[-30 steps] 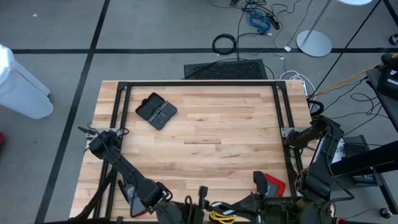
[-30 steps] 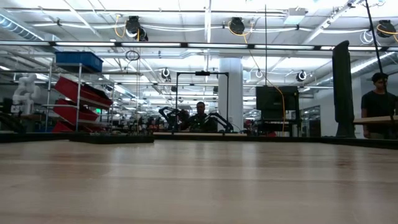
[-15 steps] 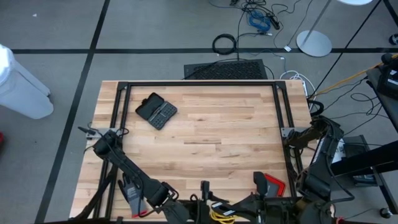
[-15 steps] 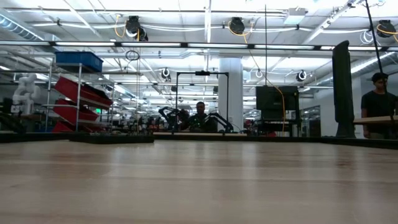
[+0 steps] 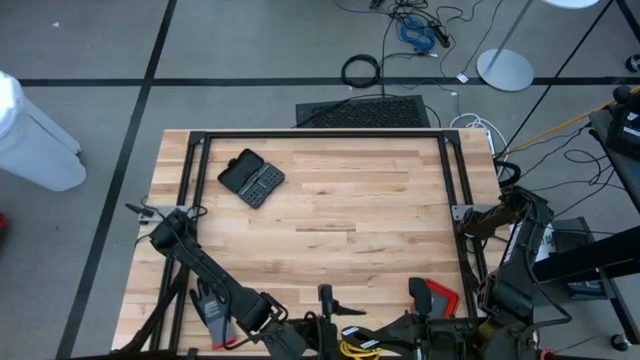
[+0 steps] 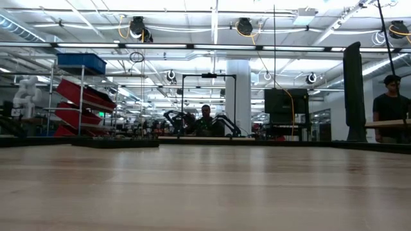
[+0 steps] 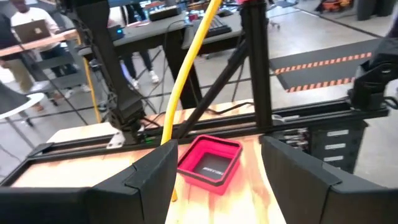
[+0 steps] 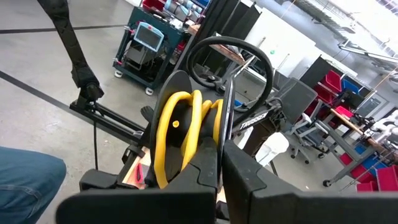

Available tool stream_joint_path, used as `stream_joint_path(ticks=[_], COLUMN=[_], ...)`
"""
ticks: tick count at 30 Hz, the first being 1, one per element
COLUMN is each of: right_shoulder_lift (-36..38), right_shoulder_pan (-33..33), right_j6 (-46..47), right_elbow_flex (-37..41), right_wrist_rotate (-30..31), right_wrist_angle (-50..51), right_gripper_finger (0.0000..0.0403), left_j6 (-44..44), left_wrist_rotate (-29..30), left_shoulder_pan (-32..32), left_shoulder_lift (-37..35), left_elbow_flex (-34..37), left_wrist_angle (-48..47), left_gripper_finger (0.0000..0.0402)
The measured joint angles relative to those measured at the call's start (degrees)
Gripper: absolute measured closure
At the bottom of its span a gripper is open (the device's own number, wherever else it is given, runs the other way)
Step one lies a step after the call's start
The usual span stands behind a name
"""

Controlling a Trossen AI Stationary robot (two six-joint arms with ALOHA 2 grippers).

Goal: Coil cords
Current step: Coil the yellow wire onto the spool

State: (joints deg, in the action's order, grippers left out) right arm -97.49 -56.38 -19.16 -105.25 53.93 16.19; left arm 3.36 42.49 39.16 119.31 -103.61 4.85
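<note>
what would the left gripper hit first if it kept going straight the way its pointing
Probably the red tray: it lies centred ahead of the open left gripper on the table. The yellow cord crosses just off that line and, depth being unclear, might brush a finger first.

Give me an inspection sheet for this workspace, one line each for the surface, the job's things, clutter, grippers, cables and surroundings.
Surface: wooden table, black frame rails along its edges.
Job's things: yellow cord, looped into a coil between the right gripper's fingers at the table's near edge.
Clutter: black case lying open toward the far left; red tray near the right rail.
Grippers: left gripper open, holding nothing, a yellow strand passing in front of it; right gripper shut on the yellow cord.
Cables: black cable ring and loose wires on the floor beyond the table.
Surroundings: person standing in the background; shelving with red bins.
</note>
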Motion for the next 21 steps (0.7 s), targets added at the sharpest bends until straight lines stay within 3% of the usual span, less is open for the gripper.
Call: stream_joint_path(ticks=[21], right_shoulder_lift=[0.0], right_shoulder_pan=[0.0], right_j6=[-0.02], right_elbow_flex=[0.0], right_wrist_rotate=[0.0], right_wrist_angle=[-0.02], right_gripper_finger=[0.0403], left_j6=[0.03], left_wrist_rotate=[-1.51], left_shoulder_pan=[1.19], left_shoulder_lift=[-0.02], left_elbow_flex=[0.0], left_wrist_angle=[0.76], left_gripper_finger=[0.0162])
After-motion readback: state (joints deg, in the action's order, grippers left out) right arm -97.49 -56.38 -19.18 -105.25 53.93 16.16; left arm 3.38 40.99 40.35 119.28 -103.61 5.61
